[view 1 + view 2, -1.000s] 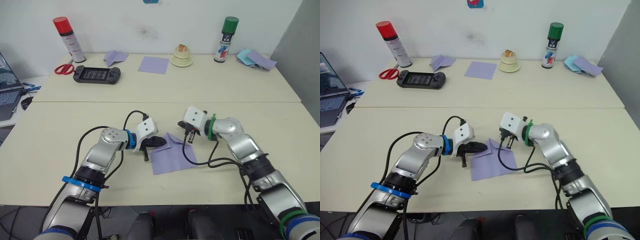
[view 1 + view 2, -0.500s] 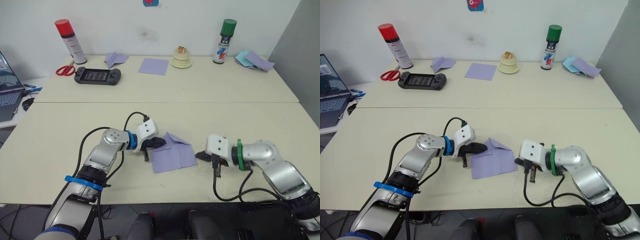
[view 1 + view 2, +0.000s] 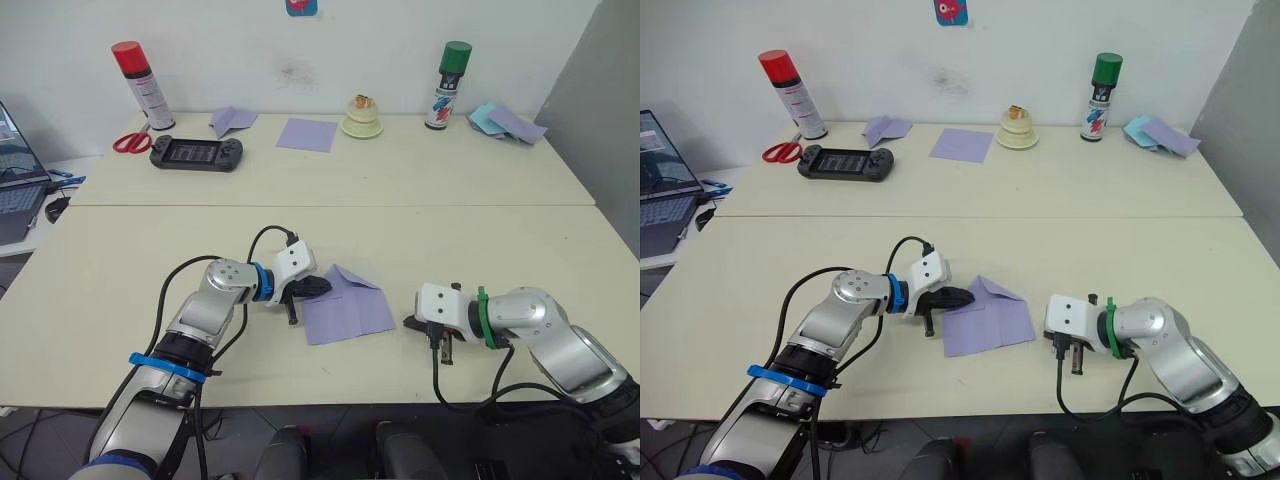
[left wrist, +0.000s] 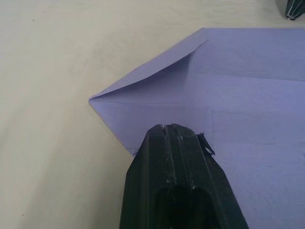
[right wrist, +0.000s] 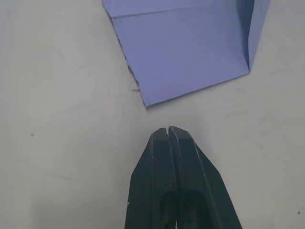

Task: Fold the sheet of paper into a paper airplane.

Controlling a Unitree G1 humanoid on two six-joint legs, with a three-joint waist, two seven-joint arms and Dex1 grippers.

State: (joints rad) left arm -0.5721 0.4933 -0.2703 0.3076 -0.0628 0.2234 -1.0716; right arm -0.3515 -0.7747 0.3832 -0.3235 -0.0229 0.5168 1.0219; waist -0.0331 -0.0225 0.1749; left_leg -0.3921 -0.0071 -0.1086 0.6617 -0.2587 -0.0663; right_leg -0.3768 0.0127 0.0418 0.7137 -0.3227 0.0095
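Sheet of paper [image 3: 348, 308] flat on near table [image 3: 120, 260], centre, 2 corners folded over at its 12 o'clock edge. Left gripper [image 3: 318, 286] at sheet's 9 o'clock, fingers pressed together, tips resting on paper edge. Right gripper [image 3: 411, 322] at sheet's 3 o'clock, fingers closed, empty, just beside paper, apart.

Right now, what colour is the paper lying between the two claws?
The sheet of paper is lavender-purple, with straight creases; the right wrist view shows it best.
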